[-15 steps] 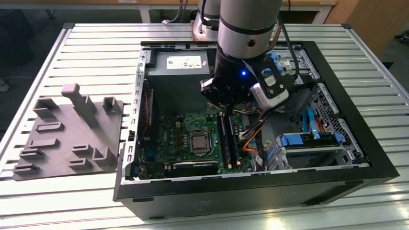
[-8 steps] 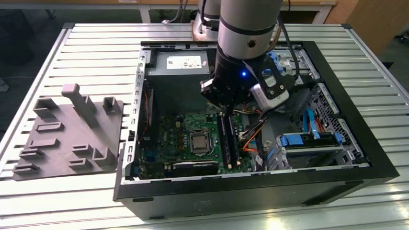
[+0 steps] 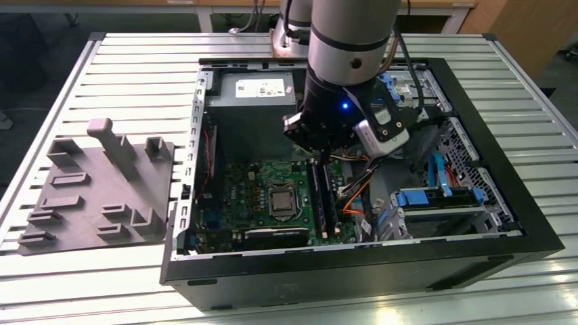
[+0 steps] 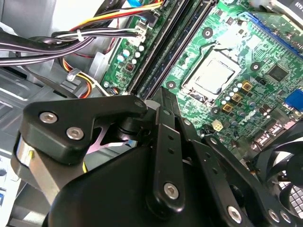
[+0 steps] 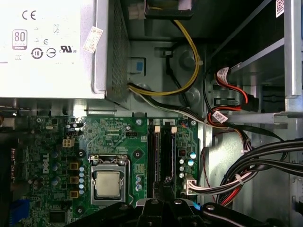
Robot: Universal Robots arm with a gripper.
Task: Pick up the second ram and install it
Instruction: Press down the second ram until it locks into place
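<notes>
Dark green-black and thin as a wafer, the second ram (image 5: 166, 153) looks to me to be the narrow strip standing on edge in the slot rail along the motherboard's (image 5: 52, 156) edge, on the side of the orange and black cable bundle (image 5: 255, 158) and away from the processor socket (image 5: 108, 183). From where I stand I can't say whether it is pushed fully home or only resting in the rail. I'd expect a stick like this to be very light and stiff along its length, yet brittle if twisted. Its chips and contact edge are best left untouched. The sensible hold is across the flat faces near the top edge, midway along, so that it stays square to the slot. The gripper (image 3: 318, 161) hangs straight down inside the open computer case (image 3: 505, 250), right over the slot rails at their end nearer the power supply (image 3: 257, 87). In the first wrist view its tip (image 5: 164, 188) sits directly over the same strip, touching it or just above it. I cannot tell how far open the gripper is, or whether it has hold of the stick. The grey moulded holder tray (image 3: 99, 196) lies on the slatted table (image 3: 135, 61), right beside the case on the exterior view's left.
</notes>
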